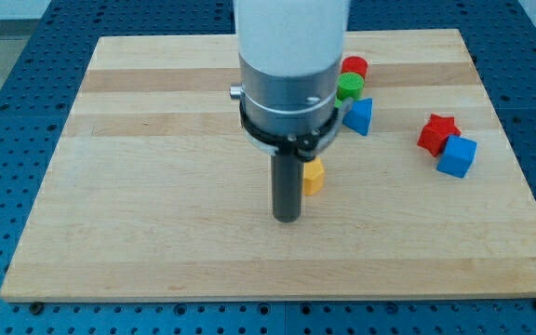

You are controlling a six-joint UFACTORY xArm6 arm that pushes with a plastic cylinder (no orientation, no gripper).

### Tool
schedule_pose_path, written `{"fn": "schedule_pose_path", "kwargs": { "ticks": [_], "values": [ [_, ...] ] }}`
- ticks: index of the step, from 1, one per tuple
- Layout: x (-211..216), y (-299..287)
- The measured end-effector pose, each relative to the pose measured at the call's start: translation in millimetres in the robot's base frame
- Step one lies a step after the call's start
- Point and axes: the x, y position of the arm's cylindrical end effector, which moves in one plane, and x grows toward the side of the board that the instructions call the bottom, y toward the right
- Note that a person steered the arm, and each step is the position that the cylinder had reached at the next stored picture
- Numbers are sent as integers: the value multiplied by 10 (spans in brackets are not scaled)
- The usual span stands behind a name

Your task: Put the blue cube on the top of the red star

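Note:
The blue cube (457, 155) sits at the view's right on the wooden board (156, 214). It touches the lower right side of the red star (436, 132). My tip (288, 218) rests on the board near the middle, far to the left of both. A yellow block (314, 176) is just right of the rod, partly hidden by it.
A red cylinder (355, 67), a green cylinder (349, 88) and a blue triangular block (358, 115) are clustered at the top, right of the arm's white body (291, 56). The arm hides part of the board's top middle.

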Motion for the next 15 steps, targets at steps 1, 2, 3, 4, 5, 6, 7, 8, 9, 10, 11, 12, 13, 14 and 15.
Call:
{"fn": "schedule_pose_path", "kwargs": {
  "ticks": [1, 2, 3, 4, 5, 6, 7, 8, 9, 10, 11, 12, 13, 14, 15],
  "values": [
    [-217, 0],
    [-400, 60],
    [-305, 60],
    [117, 259],
    [122, 500],
    [-11, 535],
    [-471, 468],
    [-797, 367],
    [-1094, 299],
    [-1094, 299],
    [-1044, 299],
    [-534, 535],
    [-353, 1082],
    [-261, 1671],
    [-283, 2156]
  ]
}}
